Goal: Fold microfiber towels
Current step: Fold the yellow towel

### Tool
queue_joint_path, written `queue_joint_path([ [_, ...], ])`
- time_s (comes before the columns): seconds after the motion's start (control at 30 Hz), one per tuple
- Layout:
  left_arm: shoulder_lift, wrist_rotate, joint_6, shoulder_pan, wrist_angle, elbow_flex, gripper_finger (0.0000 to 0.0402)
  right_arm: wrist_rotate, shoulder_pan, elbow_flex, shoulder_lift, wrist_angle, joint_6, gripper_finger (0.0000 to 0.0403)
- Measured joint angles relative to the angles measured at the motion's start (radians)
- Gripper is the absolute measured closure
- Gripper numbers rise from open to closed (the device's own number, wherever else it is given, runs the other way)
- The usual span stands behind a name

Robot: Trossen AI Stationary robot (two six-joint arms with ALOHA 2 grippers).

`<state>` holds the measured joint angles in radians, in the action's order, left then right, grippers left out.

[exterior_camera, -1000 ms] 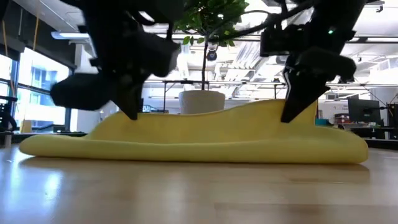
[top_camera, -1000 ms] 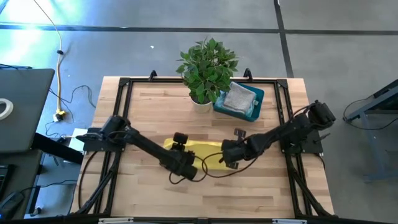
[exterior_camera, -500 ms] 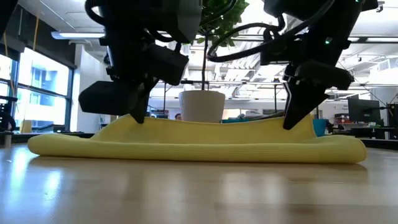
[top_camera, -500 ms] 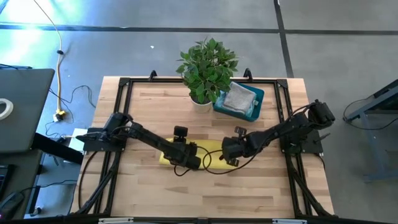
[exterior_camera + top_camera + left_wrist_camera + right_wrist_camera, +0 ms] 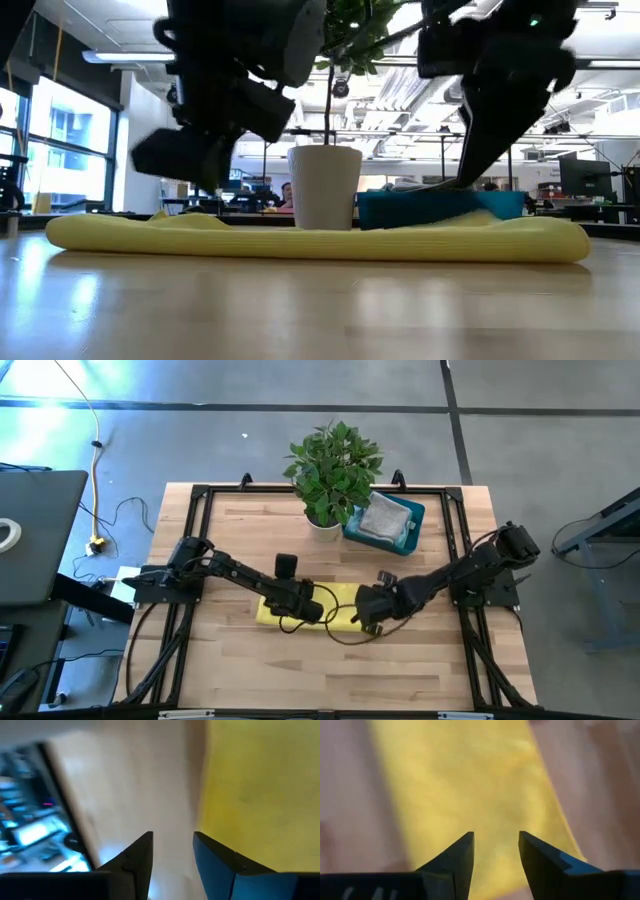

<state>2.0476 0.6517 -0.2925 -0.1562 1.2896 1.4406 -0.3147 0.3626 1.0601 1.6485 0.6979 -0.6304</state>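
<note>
My arms hide much of the yellow towel (image 5: pixel 338 604) lying folded flat mid-worktop (image 5: pixel 420 670), where my left pincer (image 5: pixel 312 606) and right pincer (image 5: pixel 366 612) now hover parted and empty, having let fall the far edge they pinched up a moment ago.

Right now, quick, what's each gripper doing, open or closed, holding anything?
Left gripper: open, holding nothing, above the yellow towel.
Right gripper: open, holding nothing, over the same towel.
</note>
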Motion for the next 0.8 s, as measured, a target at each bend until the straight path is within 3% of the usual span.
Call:
queue_joint_path([
  [0.13, -0.008, -0.201, 0.021, -0.020, 0.002, 0.000, 0.0276, -0.001, 0.047, -0.053, 0.000, -0.107, -0.085, 0.0258],
  [0.3, -0.021, -0.332, 0.058, -0.093, -0.009, 0.000, 0.0286, -0.010, 0.088, -0.112, 0.004, -0.180, -0.185, 0.0258],
  [0.53, -0.023, -0.357, 0.038, -0.184, -0.011, 0.000, 0.0288, 0.020, 0.105, -0.173, 0.051, -0.159, -0.255, 0.0258],
  [0.8, -0.023, -0.430, -0.188, -0.264, -0.016, 0.000, 0.0289, -0.093, 0.102, -0.171, 0.063, 0.120, -0.043, 0.0258],
])
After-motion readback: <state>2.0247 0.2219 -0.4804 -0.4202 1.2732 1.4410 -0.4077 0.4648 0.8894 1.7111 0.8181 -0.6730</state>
